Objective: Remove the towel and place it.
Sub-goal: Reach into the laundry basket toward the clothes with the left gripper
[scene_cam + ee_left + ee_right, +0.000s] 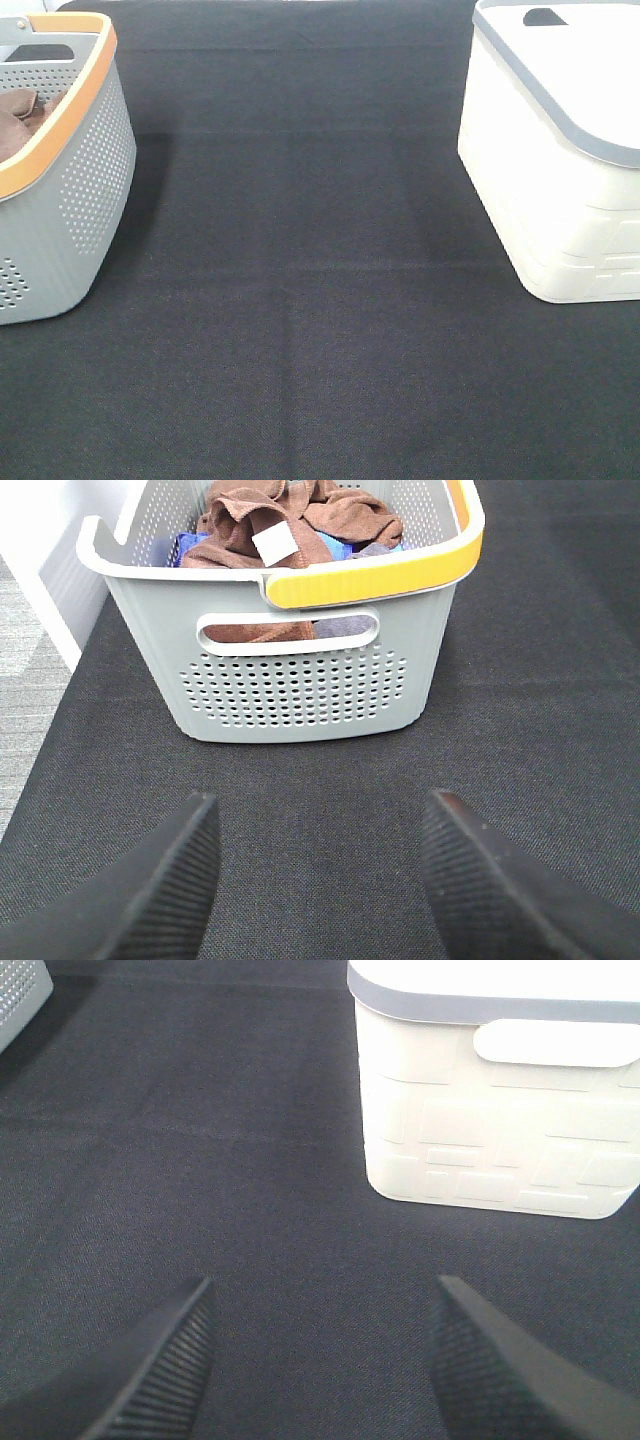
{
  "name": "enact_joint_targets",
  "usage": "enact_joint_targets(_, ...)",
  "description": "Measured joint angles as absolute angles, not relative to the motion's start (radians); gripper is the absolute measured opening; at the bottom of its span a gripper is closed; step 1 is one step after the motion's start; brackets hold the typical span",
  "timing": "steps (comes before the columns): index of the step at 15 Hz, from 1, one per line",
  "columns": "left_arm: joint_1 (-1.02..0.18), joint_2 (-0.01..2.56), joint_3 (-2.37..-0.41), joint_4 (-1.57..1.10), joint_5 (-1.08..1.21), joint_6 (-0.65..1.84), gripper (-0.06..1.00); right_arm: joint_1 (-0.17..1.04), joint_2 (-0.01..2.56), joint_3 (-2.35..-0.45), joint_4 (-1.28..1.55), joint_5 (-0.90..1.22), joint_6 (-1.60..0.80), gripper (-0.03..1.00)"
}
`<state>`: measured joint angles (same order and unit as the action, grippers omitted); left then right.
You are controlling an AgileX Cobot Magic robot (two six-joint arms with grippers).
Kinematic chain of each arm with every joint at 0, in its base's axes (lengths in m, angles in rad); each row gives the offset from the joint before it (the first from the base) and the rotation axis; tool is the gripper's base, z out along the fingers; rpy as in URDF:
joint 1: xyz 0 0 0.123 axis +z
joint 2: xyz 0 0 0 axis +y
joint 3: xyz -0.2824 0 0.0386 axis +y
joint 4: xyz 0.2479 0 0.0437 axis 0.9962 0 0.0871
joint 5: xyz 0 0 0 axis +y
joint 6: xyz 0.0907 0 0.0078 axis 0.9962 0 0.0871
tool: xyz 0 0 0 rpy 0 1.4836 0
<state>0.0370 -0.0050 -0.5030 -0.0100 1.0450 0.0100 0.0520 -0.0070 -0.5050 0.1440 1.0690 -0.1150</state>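
My left fingers (165,880) are spread wide apart with nothing between them, hovering over the dark desk (520,730) just short of the grey basket (300,695). The towel (330,515) lies inside that basket, on top of the pile, straight ahead of these fingers and above them, beyond the near wall with its handle slot. Its white tag (273,544) faces up near that wall. It is crumpled (so I cannot tell any long axis), though the basket itself runs lengthwise away from me.

My right fingers (160,1360) are equally parted and empty, facing the white bin (500,1130) on the far side of the desk, well apart from the basket. The left arm is clearly the nearer one, so I judge the coming reach is its job: up over the rim, then down onto the tagged folds.
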Motion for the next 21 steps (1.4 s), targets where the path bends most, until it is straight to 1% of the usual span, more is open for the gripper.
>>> enact_joint_targets(21,0.037,-0.005,-0.503,-0.010,1.045,0.010,0.58,0.052,-0.007,-0.505,0.144,1.069,-0.115,0.59)
